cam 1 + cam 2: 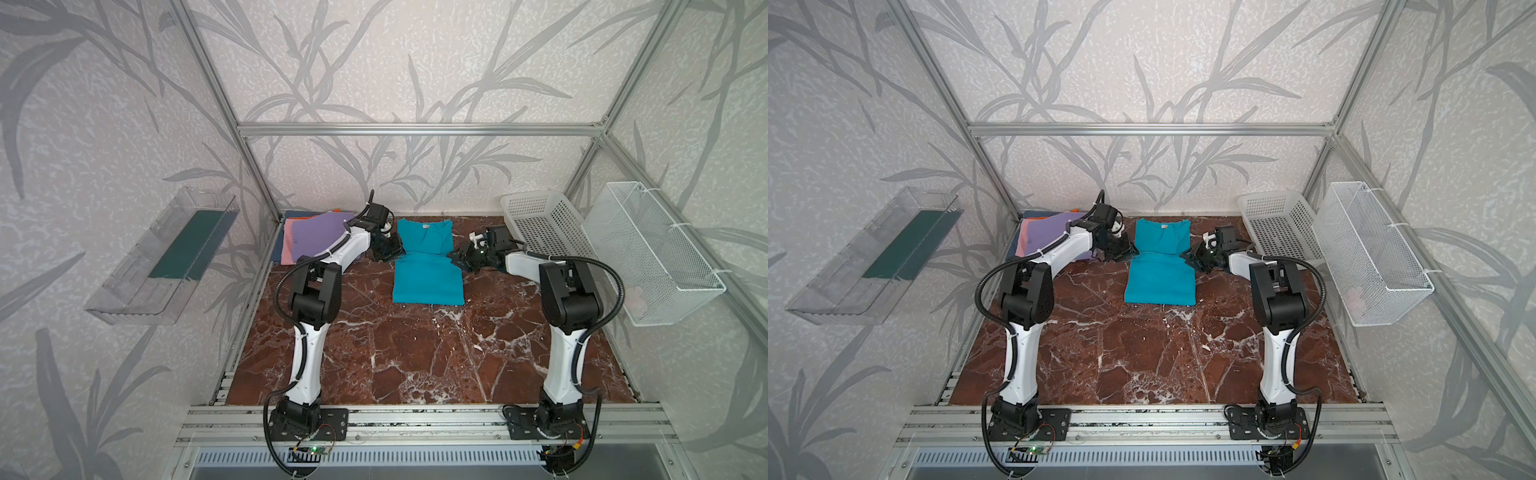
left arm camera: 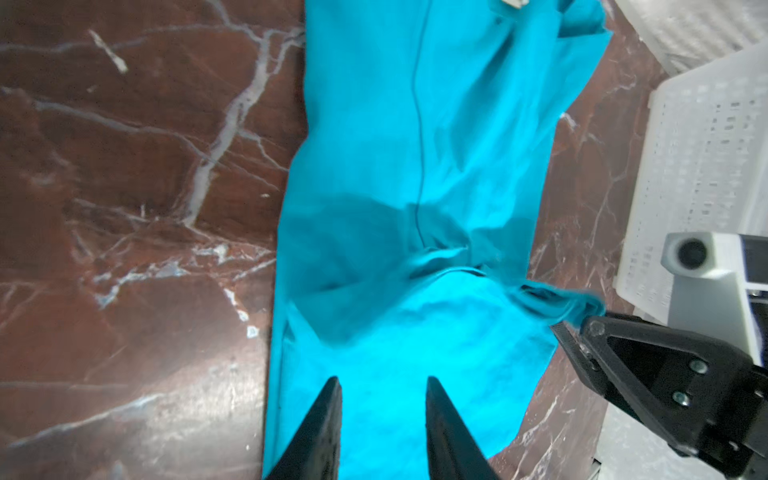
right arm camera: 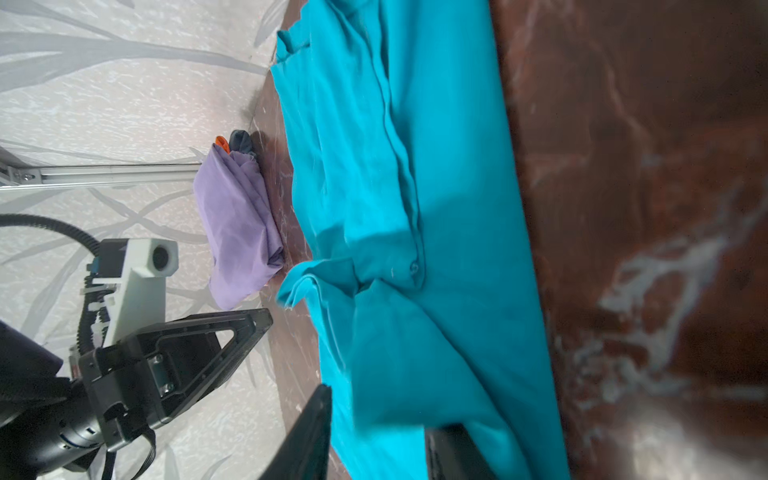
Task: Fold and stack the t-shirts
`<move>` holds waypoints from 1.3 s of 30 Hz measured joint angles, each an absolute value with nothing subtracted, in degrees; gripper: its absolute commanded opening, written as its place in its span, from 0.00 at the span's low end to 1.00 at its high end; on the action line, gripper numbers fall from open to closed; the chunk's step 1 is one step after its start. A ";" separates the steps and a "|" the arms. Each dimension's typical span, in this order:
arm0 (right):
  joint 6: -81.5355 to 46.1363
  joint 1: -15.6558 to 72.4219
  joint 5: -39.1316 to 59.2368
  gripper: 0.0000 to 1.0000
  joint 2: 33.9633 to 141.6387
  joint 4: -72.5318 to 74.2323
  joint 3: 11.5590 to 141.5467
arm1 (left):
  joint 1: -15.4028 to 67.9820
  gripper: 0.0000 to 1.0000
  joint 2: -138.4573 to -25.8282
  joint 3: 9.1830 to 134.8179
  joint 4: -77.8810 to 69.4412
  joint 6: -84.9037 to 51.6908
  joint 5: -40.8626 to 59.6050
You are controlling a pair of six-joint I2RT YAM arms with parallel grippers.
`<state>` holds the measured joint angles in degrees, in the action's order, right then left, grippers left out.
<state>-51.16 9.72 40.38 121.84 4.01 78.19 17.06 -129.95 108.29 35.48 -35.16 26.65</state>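
Note:
The teal t-shirt [image 1: 428,278] [image 1: 1160,282] lies on the marble table as a long narrow strip, puckered across its middle. My left gripper [image 1: 392,251] [image 2: 383,380] stands open at the strip's left edge, with flat teal cloth showing between its fingers. At the opposite edge is my right gripper [image 1: 457,259] [image 3: 384,409], jaws apart, a fold of cloth lying over one fingertip. A stack of folded t-shirts sits at the back left: lilac [image 1: 320,237] [image 3: 241,232] on top, with pink [image 1: 286,251], dark blue and orange edges showing beneath it.
A white perforated basket [image 1: 540,224] stands at the back right, close behind my right arm. A white wire basket [image 1: 652,249] hangs on the right wall and a clear tray [image 1: 166,257] on the left wall. Bare marble [image 1: 415,365] stretches in front of the teal shirt.

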 measured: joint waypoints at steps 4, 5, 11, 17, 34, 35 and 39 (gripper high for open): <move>-50.96 9.15 38.89 0.46 124.05 2.26 80.99 | 15.40 0.46 -132.20 108.81 36.07 -36.21 26.52; -50.94 8.78 38.50 0.46 124.20 1.76 81.60 | 15.03 0.45 -132.22 108.86 36.36 -36.40 26.46; -48.80 6.59 36.25 0.38 123.52 -0.91 84.38 | 13.93 0.30 -130.80 110.43 36.40 -37.19 26.13; -40.29 8.64 31.77 0.27 116.09 -8.91 81.17 | 16.38 0.30 -121.67 98.30 34.15 -37.19 25.19; -30.85 23.97 28.95 0.25 106.63 -11.77 58.83 | 23.46 0.27 -113.27 72.88 24.53 -38.46 26.09; -31.05 24.05 29.12 0.25 105.56 -11.22 57.21 | 23.46 0.27 -112.05 70.87 23.81 -38.54 26.28; -31.55 25.69 28.49 0.26 100.66 -10.81 50.94 | 23.49 0.25 -106.43 62.63 21.76 -38.72 26.61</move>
